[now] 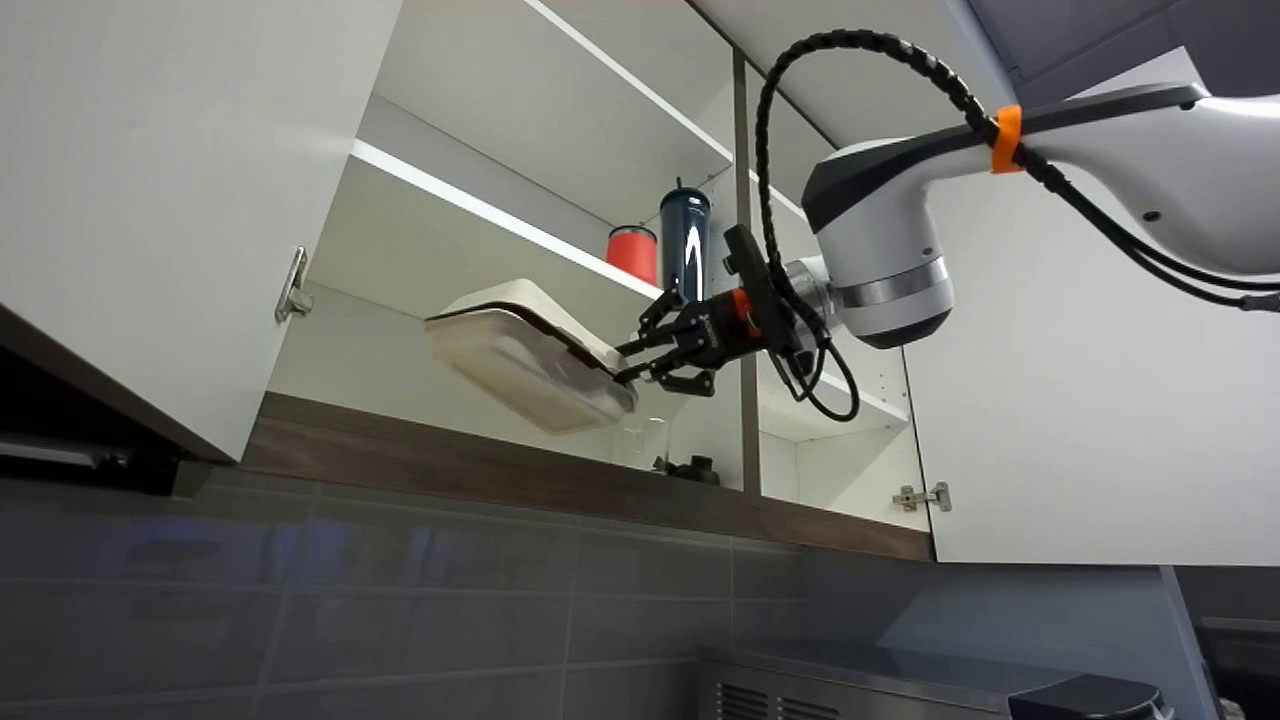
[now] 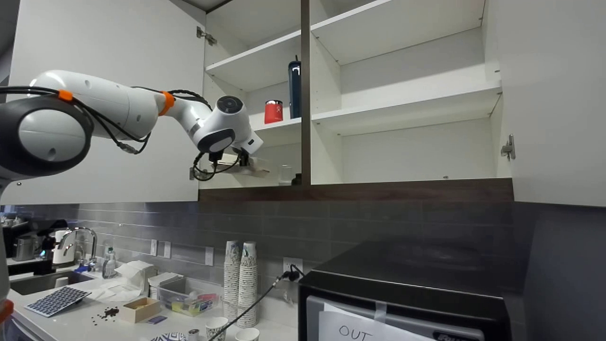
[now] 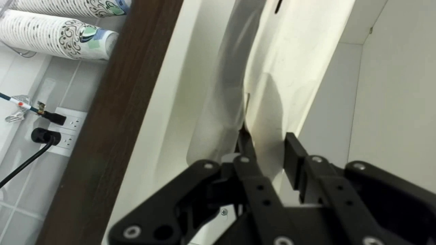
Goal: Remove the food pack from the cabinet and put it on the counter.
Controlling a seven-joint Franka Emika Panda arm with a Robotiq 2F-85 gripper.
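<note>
Two black fingers (image 3: 295, 156) of the gripper (image 1: 622, 363) pinch an edge of the white food pack (image 1: 525, 365): in the wrist view one tip is lost in the pack's seam, so its end is hidden, and the other sits against the outer face. From the fingertips the pack extends away, tilted, at the mouth of the cabinet (image 2: 407, 156) and above its brown bottom edge (image 1: 500, 463); how much lies past the front I cannot tell. The wrist view cuts off the pack's far end. In an exterior view the robot arm (image 2: 203, 123) covers the fingers and part of the pack. Higher than the fingers, on a shelf (image 1: 480, 210), stand a red cup (image 1: 632, 257) and a dark blue bottle (image 1: 685, 238), the bottle's foot partly masked by the gripper. Lower than the fingers, a clear tumbler (image 1: 648, 442) shows only faintly, near a dark object (image 1: 698, 470) too unclear to name.
</note>
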